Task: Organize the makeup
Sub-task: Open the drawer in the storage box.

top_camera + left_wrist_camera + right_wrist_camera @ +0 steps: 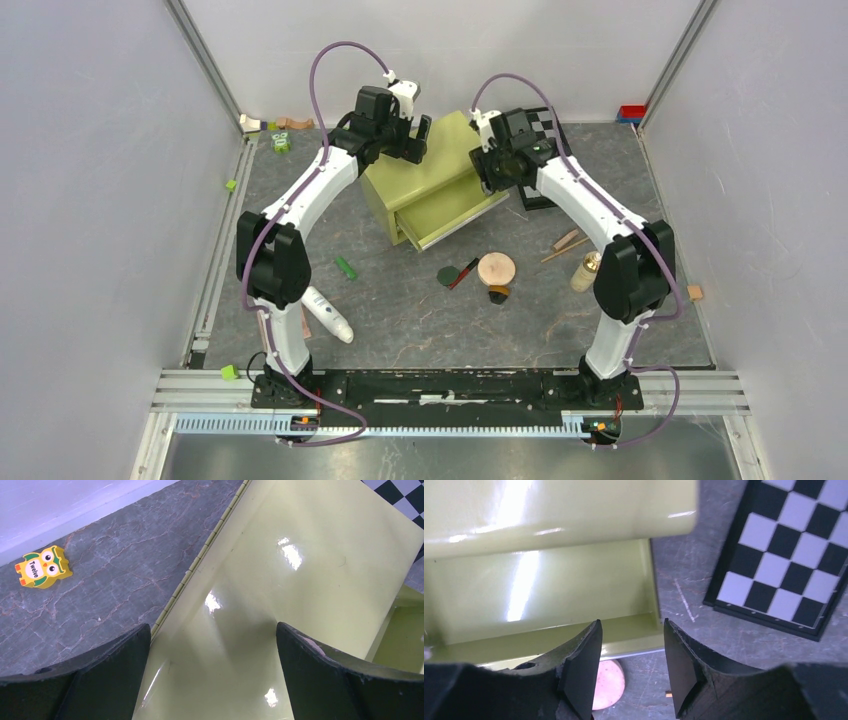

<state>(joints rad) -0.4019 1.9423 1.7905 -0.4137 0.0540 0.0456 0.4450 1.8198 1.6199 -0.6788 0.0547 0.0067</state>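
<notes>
The left fingers (105, 680) stand spread wide with nothing between them, hanging over the glossy top of the yellow-green box (300, 565). Off their left tip a yellow owl block (42, 568) lies out on the grey table (115, 570), well apart from the box. Past their right tip a corner of the checkerboard (400, 492) shows.

The right fingers (580, 672) are parted too, with a clear gap between them and nothing in it. Just ahead of them is the box's open drawer (549, 590), and the checkerboard lies off to their right. Under the gap, on the near side of the drawer's front edge, a round pinkish thing lies on the table. It is probably the round peach compact (608, 682), though only part of it shows.

The makeup in view lies on the table behind both pairs of fingers, toward the arm bases and outside the drawer. The dark green disc (447, 275) and red stick (464, 272) lie just beside the compact, with the tan jar (497, 295) close behind it. The beige gold-capped bottle (585, 270) lies by the right arm's elbow. The white tube (328, 315) lies by the left arm's lower link.
</notes>
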